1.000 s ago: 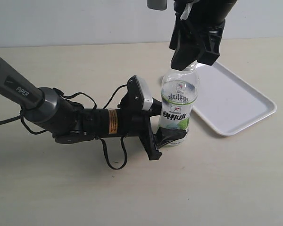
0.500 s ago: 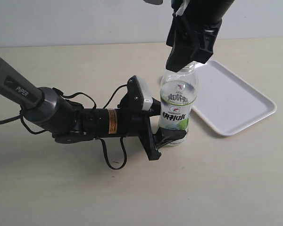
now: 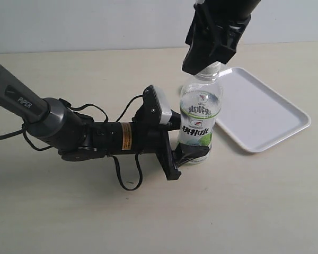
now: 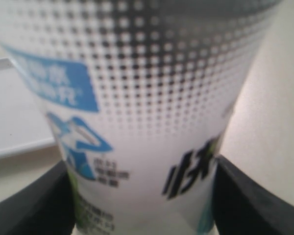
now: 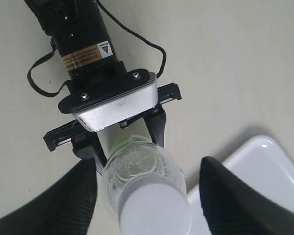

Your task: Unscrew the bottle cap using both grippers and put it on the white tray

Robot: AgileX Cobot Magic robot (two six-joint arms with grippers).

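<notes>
The clear bottle (image 3: pixel 200 119) with a white-and-green label stands upright beside the white tray (image 3: pixel 265 114). My left gripper (image 3: pixel 188 138) lies low on the table, shut on the bottle's lower body; the label (image 4: pixel 147 98) fills the left wrist view between both fingers (image 4: pixel 257 198). The white bottle cap (image 5: pixel 157 213) sits on the neck. My right gripper (image 3: pixel 205 61) hangs just above it, open. In the right wrist view its fingers (image 5: pixel 71 198) stand wide on either side of the cap without touching it.
The left arm, dark grey and marked PIPER (image 3: pixel 26 101), stretches across the table's left half with loose cables (image 3: pixel 128 177). The tray lies at the right, its near corner (image 5: pixel 264 161) close behind the bottle.
My right gripper has risen and drifted slightly left, uncovering the bottle's neck. The bottle and the left gripper have stayed put.
</notes>
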